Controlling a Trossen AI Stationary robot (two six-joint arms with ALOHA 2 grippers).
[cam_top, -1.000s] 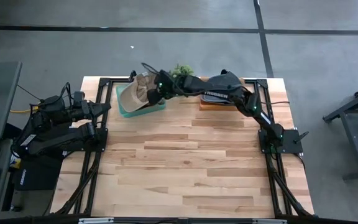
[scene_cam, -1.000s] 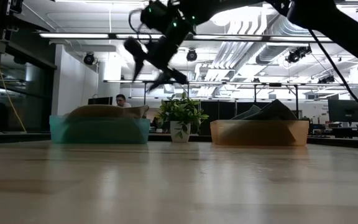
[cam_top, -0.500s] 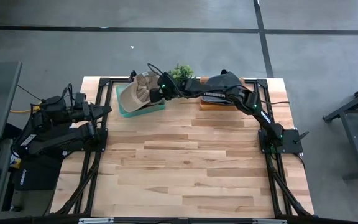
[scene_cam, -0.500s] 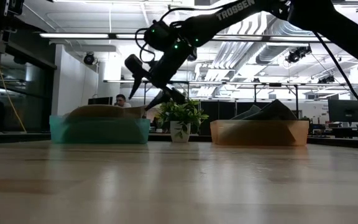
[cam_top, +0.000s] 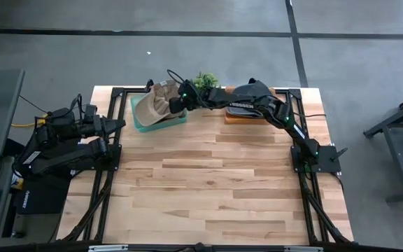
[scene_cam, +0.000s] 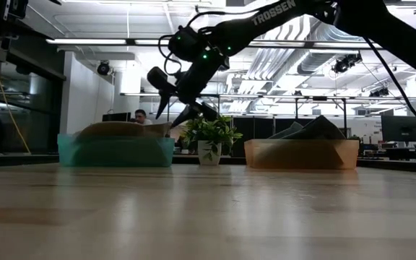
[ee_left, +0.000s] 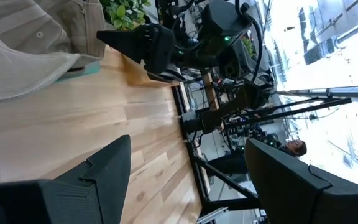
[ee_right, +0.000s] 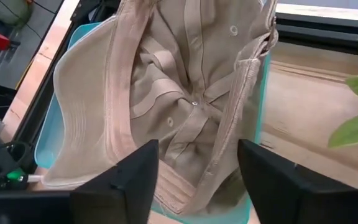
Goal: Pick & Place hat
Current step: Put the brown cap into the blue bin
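A small potted plant stands at the table's far edge, between the two bins. Beyond the table, a person sits far back in the room, perhaps at a monitor, under ceiling ducts

A tan cotton baseball cap lies upside down in a shallow teal plastic bin at the far left part of the wooden table. Its hollow crown faces up, showing the inner seam tapes meeting at the centre button and the stitched sweatband round the opening. The broad curved brim spills over the bin's edge. In the level view the cap rises just above the bin's rim.
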